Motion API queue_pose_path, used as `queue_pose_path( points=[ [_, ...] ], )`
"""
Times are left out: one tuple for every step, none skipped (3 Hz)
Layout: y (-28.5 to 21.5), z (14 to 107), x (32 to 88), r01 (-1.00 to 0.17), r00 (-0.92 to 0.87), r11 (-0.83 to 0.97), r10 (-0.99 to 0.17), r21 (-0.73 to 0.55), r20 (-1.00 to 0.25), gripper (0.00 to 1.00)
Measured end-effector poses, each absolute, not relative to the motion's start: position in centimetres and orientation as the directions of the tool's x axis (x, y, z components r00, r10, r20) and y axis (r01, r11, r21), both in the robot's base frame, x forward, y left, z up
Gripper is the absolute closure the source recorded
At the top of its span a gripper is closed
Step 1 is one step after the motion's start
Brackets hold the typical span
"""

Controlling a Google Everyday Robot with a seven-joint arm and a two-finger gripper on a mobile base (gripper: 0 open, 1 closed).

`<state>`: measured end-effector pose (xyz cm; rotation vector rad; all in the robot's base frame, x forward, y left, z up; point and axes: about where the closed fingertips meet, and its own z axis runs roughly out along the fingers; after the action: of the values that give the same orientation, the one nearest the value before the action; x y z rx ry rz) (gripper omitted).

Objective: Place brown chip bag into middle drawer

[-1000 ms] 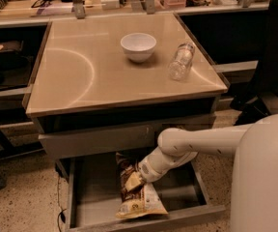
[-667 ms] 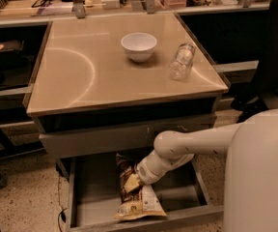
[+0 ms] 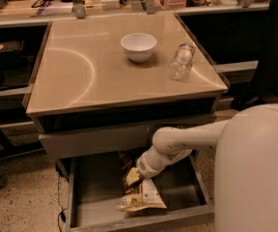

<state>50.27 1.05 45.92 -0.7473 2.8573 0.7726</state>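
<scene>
The brown chip bag (image 3: 142, 199) lies crumpled on the floor of the open middle drawer (image 3: 94, 191), with its white label panel facing up. The drawer is pulled out low under the table and has a low front lip. My gripper (image 3: 132, 176) reaches down into the drawer from the right. It is at the upper end of the bag, gripping it. My pale arm (image 3: 187, 139) crosses over the drawer's right side.
A white bowl (image 3: 138, 46) and a clear plastic bottle (image 3: 181, 62) lying on its side rest on the tan table top (image 3: 81, 76). A grey drawer front (image 3: 95, 141) sits above the open drawer. My white body (image 3: 255, 173) fills the lower right. Cluttered shelves run along the back.
My arm has shifted slightly to the left over the drawer. The bag has shifted slightly toward the back of the drawer.
</scene>
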Motion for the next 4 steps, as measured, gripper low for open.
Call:
queue_pose_path(
  points=[
    [1.1, 45.1, 50.2, -0.474, -0.878, 0.749, -0.44, 0.463, -0.188, 1.0],
    [2.6, 43.4, 50.8, -0.461, -0.885, 0.731, -0.423, 0.502, -0.197, 1.0],
    [2.7, 43.3, 50.8, -0.461, -0.885, 0.731, -0.422, 0.503, -0.198, 0.99],
    [2.7, 43.3, 50.8, -0.461, -0.885, 0.731, -0.422, 0.503, -0.198, 0.8]
  ],
)
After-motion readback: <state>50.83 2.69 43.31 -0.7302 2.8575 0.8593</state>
